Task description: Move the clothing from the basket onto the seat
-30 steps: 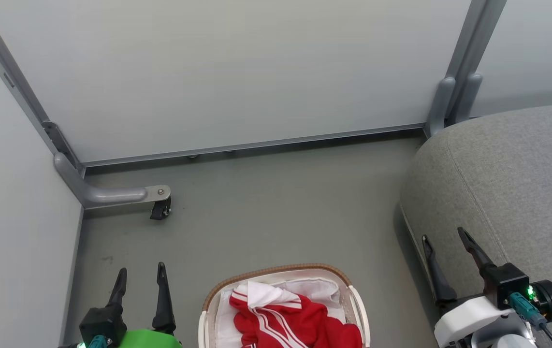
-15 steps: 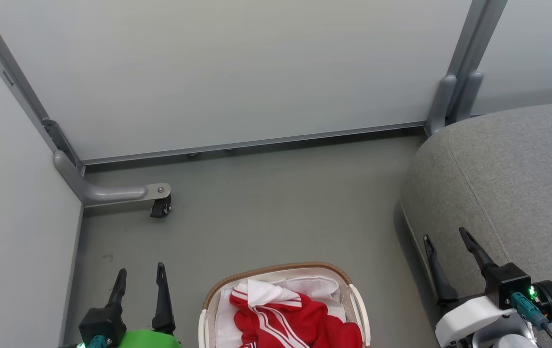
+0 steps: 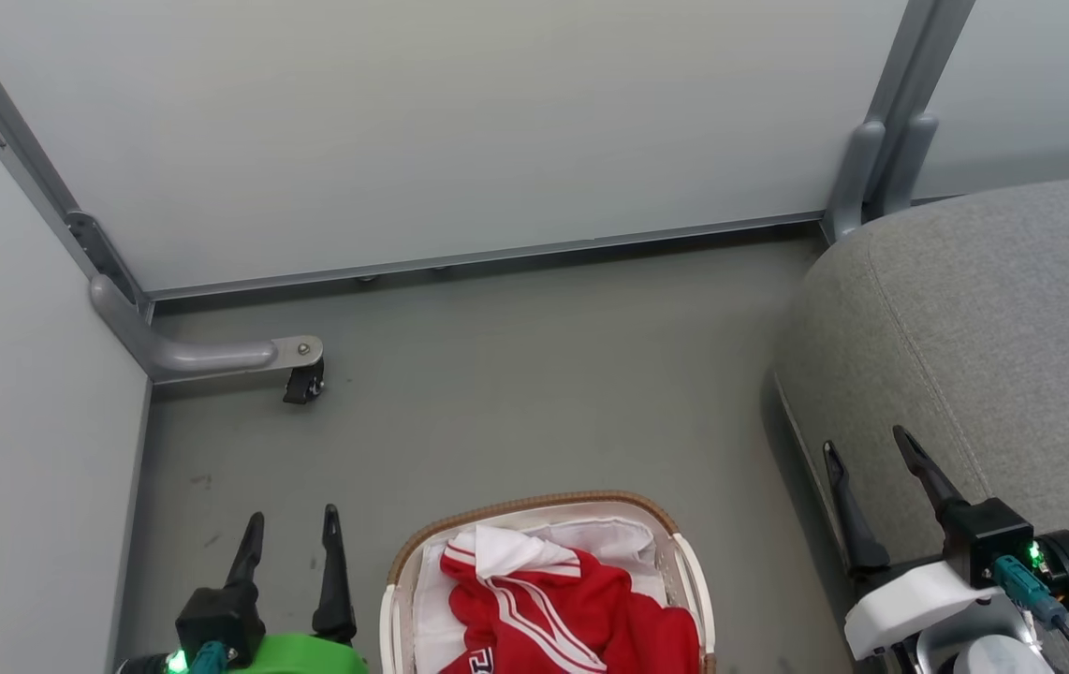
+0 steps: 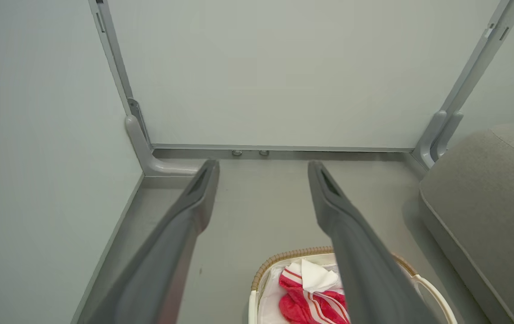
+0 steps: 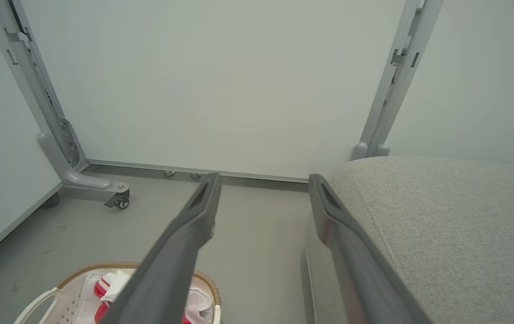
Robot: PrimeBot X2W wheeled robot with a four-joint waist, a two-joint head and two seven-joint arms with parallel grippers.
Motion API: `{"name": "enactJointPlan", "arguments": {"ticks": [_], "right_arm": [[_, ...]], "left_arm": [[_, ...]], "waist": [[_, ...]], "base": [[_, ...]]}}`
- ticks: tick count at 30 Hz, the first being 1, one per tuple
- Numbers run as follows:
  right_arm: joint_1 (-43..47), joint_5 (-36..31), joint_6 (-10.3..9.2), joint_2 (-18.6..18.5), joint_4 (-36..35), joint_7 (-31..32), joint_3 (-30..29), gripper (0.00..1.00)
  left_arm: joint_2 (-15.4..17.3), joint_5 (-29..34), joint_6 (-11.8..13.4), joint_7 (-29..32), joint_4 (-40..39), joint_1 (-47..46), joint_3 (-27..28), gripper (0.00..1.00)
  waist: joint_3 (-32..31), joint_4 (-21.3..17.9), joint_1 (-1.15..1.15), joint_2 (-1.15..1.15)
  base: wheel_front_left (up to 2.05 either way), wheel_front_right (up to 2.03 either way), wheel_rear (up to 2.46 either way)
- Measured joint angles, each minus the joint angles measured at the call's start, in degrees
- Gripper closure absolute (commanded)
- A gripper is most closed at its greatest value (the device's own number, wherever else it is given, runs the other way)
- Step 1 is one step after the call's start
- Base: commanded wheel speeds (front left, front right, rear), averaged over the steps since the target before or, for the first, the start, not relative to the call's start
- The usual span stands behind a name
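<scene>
The red clothing point(image 3: 563, 604) with white stripes lies bunched in the basket point(image 3: 534, 505) on the floor at the bottom middle of the head view. The grey seat point(image 3: 993, 318) fills the right side. My left gripper point(image 3: 294, 526) hangs open to the left of the basket, nothing between its fingers. My right gripper point(image 3: 867, 446) stands open over the seat's left edge, empty too. In the left wrist view the clothing point(image 4: 306, 297) and basket point(image 4: 284, 257) sit low between the open fingers point(image 4: 194, 202). The right wrist view shows the seat point(image 5: 441, 216) and the basket point(image 5: 104, 267).
Pale partition panels point(image 3: 460, 131) close off the back and left. A grey metal foot with a black caster point(image 3: 302, 382) juts onto the floor at the left. Bare grey floor point(image 3: 534, 374) lies between the basket, the panels and the seat.
The whole head picture has shifted a little, so the camera moved. Both grippers stay open and empty; the left one sits slightly higher and further right in the picture.
</scene>
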Motion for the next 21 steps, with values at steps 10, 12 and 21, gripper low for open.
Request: {"name": "enactJointPlan", "arguments": {"ticks": [10,12,21], "right_arm": [[-4.8,-0.2,0.02,0.0,-1.3,0.0,0.7,0.0],[-5.9,-0.2,0.02,0.0,-1.4,0.0,0.9,0.0],[-9.6,0.0,0.02,-0.1,-2.0,-0.1,1.2,0.0]], "left_arm": [[0.0,2.4,-1.6,0.0,6.8,-8.7,-7.3,0.0],[0.0,2.7,-2.1,0.0,10.2,-11.0,-8.9,0.0],[-0.1,4.1,-5.8,0.0,28.5,-20.7,-17.5,0.0]], "waist": [[6.3,-1.4,0.0,0.0],[7.9,-1.9,0.0,0.0],[16.2,-4.8,0.0,0.0]], "base": [[0.0,0.0,0.0],[0.0,0.0,0.0],[0.0,0.0,0.0]]}}
